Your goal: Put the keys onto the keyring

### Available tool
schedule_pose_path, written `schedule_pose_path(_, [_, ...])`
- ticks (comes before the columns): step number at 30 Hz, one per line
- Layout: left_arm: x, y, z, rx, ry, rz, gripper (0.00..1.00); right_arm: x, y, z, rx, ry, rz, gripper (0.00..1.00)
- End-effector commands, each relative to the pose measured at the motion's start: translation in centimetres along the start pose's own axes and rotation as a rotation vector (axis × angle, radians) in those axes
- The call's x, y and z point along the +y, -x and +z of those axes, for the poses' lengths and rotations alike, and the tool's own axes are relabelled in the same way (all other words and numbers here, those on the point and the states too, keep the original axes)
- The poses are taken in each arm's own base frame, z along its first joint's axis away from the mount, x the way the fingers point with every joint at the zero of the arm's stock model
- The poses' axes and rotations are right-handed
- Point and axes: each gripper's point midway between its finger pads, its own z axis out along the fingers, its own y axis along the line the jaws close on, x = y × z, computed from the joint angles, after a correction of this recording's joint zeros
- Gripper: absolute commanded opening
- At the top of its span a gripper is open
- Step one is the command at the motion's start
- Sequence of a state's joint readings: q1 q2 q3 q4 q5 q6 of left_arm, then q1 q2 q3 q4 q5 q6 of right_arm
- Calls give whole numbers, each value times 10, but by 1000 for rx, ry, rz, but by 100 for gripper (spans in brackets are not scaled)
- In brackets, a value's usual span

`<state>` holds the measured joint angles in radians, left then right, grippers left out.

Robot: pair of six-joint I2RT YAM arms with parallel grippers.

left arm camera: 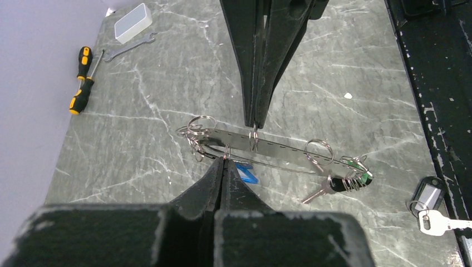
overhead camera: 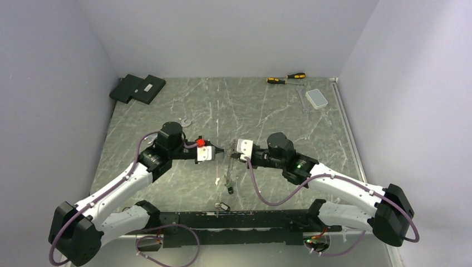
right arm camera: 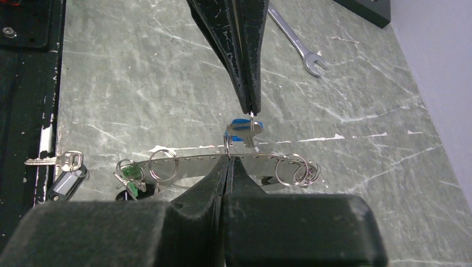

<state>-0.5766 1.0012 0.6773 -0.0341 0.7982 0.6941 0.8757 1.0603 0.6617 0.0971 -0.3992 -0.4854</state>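
Centrally, shiny perforated keyring (left arm camera: 273, 149), blue-headed key (left arm camera: 248, 174).

Both my arms reach inward and meet at centre. My left arm (overhead camera: 125, 182) runs up and right from its base; my right arm (overhead camera: 339, 183) mirrors it, up and left. Wrists roughly level, aimed at each other. My left gripper (overhead camera: 221, 151): fingers (left arm camera: 211, 179) pressed together, no gap at the tips. My right gripper (overhead camera: 234, 156): fingers (right arm camera: 214, 179) likewise closed flat. Tips just beside each other, slightly offset.
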Motion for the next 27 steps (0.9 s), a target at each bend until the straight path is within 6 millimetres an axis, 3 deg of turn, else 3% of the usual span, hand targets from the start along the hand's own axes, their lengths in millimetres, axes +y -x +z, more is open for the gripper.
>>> schedule_pose_path(1, [-5,8,3,-31,-43,25,0,-16,39,0,-99,-21,-34,0])
schedule_pose_path(27, [-10,6,6,-31,-63,31,0,-16,38,6,-108,6,-15,0])
